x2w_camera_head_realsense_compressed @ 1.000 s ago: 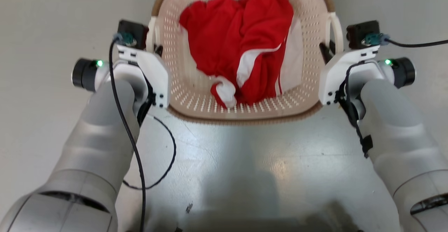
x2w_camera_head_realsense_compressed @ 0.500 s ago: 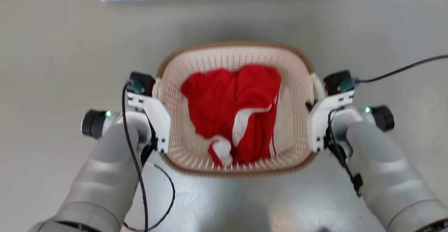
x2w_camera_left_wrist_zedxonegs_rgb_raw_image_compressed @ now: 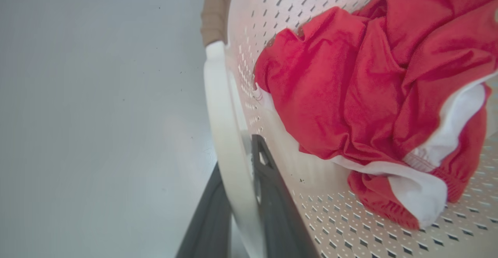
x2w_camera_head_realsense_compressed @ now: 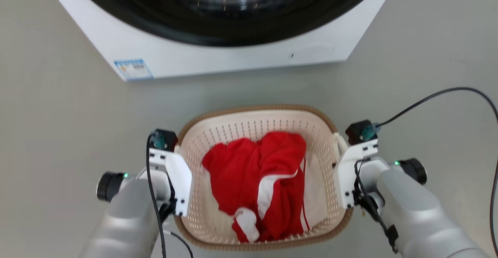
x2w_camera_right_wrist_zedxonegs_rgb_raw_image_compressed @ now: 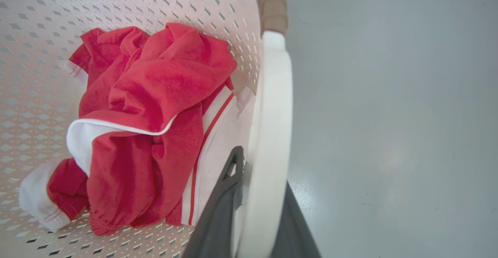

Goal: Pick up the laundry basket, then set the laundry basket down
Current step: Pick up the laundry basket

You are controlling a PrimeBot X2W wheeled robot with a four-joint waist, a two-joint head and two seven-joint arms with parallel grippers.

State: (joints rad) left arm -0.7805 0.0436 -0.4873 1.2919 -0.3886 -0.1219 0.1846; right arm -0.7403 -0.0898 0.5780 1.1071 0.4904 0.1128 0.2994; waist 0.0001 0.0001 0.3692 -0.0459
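The robot's head has lifted to show a washing machine (x2w_camera_head_realsense_compressed: 218, 57), while the laundry basket (x2w_camera_head_realsense_compressed: 256, 112) of red clothes (x2w_camera_head_realsense_compressed: 253, 172) stays in front of it, with the jaws of the left gripper (x2w_camera_left_wrist_zedxonegs_rgb_raw_image_compressed: 239, 172) and right gripper (x2w_camera_right_wrist_zedxonegs_rgb_raw_image_compressed: 264, 180) each clamped on a white handle (x2w_camera_left_wrist_zedxonegs_rgb_raw_image_compressed: 220, 114), so it seems to be carried.

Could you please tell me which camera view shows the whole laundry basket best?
The head view: it takes in nearly the whole laundry basket from above, red garment inside. The left wrist view shows one handle in the left gripper, plus perforated wall; the right wrist view, the other handle in the right gripper.
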